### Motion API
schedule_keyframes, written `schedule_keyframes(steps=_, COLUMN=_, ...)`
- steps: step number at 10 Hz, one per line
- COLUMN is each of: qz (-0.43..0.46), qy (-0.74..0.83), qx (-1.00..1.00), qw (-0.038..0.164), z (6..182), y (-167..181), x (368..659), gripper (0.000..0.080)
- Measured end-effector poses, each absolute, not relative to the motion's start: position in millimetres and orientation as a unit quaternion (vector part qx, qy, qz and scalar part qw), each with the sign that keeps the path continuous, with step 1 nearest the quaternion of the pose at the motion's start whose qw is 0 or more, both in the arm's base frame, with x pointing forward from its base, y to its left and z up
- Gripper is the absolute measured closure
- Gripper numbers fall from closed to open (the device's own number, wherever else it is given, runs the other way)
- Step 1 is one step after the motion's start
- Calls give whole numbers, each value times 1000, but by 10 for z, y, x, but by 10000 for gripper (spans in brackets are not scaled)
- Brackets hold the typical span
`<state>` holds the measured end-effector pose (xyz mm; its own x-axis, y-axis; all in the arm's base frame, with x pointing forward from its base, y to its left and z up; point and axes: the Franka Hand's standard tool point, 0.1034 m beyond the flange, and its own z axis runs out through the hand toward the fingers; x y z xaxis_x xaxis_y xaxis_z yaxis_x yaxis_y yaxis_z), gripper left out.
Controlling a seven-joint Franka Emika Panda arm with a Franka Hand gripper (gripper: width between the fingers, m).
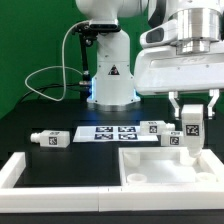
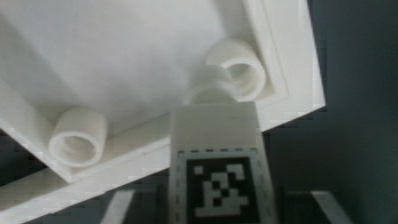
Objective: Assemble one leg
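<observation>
White tagged leg, upright, clamped in the pincer.

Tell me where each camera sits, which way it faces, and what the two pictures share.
Exterior view: sits off the arm, across the table from the robot's base, and faces it. It shows the base, the arm's end, and the gripper shut on the leg above the tabletop piece.
Wrist view: sits on the wrist and looks along the held leg at the tabletop piece and its two sockets. The fingers show at the bottom, on either side of the leg.
Shared: both show the held leg and the tabletop piece.
</observation>
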<state>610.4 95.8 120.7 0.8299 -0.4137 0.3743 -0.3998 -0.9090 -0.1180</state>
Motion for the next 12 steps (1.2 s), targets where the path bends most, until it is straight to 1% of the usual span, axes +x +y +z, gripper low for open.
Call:
schedule_keyframes(steps=1, qz=-199, qy=207, qx=-958, qw=16, z=1195, y=971, x=6101, gripper=515)
schedule_keyframes(steps=2, qz=-202, qy=164, qx=-966, qw=-1, z=1133, y=1044, x=6104, gripper=515)
schedule_keyframes(steps=3, qz=-225, qy=115, qx=-967, qw=-14, z=1120, y=1094, x=6165, gripper=515)
schedule_keyframes(steps=4, qz=-256, qy=83, qx=-963, qw=-13, z=1130, y=1153, x=6203, gripper=514)
schedule_keyframes(steps=5, qz=-249, qy=90, qx=-964, qw=-13, z=1095, y=1135, x=6177, gripper=514)
schedule_keyframes(steps=8, qz=-251, qy=87, qx=-964, qw=-14, z=1088, y=1135, x=6184, gripper=514)
schedule_keyframes(steps=10, qz=-264, qy=71, qx=-962, qw=-20, z=989, y=1169, x=6215, gripper=514)
schedule_keyframes(steps=12, qz=-267, qy=65, qx=-961, qw=-21, z=940, y=1202, x=6209, gripper=514)
